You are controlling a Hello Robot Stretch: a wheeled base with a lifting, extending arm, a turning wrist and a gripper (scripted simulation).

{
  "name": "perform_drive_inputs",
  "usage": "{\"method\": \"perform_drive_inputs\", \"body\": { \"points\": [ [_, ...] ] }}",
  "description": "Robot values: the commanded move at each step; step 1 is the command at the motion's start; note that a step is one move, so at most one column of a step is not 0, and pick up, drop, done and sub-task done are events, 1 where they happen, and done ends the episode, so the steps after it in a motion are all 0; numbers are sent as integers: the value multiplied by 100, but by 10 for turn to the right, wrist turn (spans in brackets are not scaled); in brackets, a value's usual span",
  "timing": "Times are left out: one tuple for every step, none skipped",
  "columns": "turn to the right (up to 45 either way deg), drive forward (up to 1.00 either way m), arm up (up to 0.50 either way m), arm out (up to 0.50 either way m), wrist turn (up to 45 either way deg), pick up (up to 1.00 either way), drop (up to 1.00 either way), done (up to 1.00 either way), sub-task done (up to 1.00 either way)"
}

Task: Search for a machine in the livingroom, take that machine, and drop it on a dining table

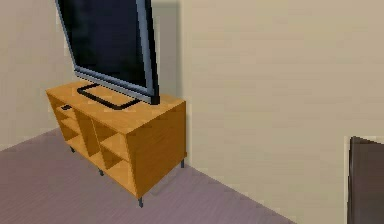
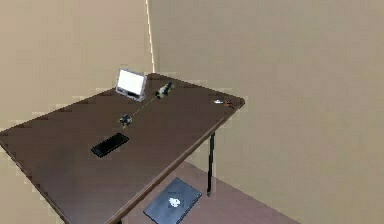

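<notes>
A dark brown table [image 2: 60, 160] stands against the beige wall in the arm side view. Near its far edge sits a small grey box-like device with a pale front [image 2: 131, 83], and a small dark object [image 2: 165, 90] lies just beside it. A flat black slab like a phone or remote [image 2: 110, 145] lies nearer the middle, with a tiny dark item [image 2: 125, 120] beyond it. Another small thing [image 2: 218, 101] rests near the table's right corner.
In the forward view a large flat television [image 1: 110, 45] stands on an orange wooden stand with open shelves [image 1: 135, 135]. A dark table corner [image 1: 366, 180] shows at that view's right edge. A closed dark laptop [image 2: 175, 203] lies on the purple-grey floor by a table leg [image 2: 211, 165].
</notes>
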Motion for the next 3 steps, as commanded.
{"method": "perform_drive_inputs", "body": {
  "points": [
    [0,0,0,0,0,100,0,0,0],
    [0,0,10,0,0,0,0,0,0],
    [0,0,50,0,0,0,0,0,0]
  ]
}}
